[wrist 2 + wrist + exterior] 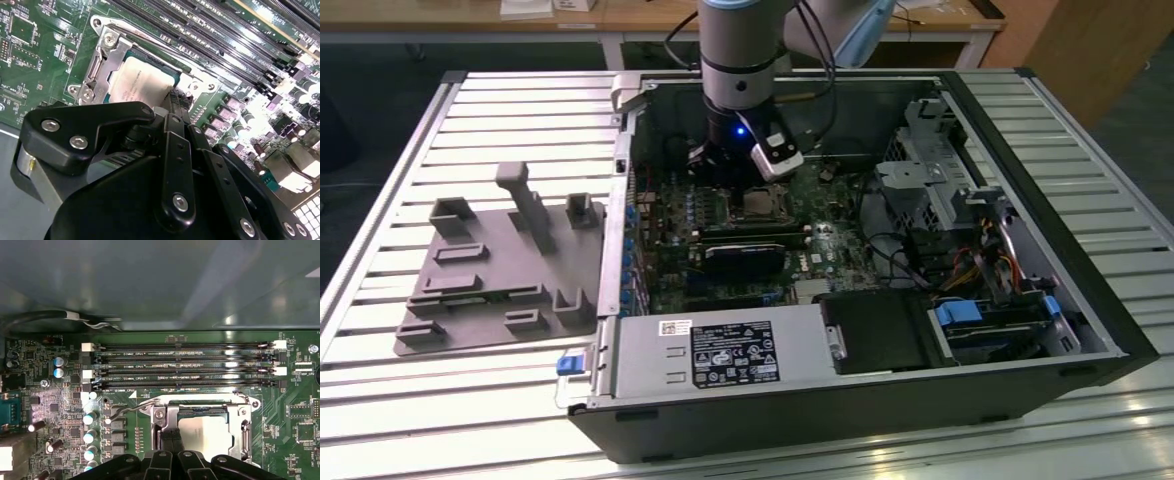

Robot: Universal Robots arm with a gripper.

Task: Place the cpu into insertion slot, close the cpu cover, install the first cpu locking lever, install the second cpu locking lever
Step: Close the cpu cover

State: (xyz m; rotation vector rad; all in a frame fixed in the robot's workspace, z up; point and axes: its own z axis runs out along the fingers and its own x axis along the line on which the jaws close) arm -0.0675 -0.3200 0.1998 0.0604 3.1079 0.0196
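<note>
cpu: seated in slot on the board, silvery top showing through the cover window
cover: down flat over cpu
gripper: fingers pressed together, pinching nothing I can make out, tips at cover's edge just beside cpu
lever: thin wire angled out from cover's corner, looks unlatched
handling: cpu likely light, stiff, fragile, take by edges only; lever probably springy and slippery, take at its bent end
</note>
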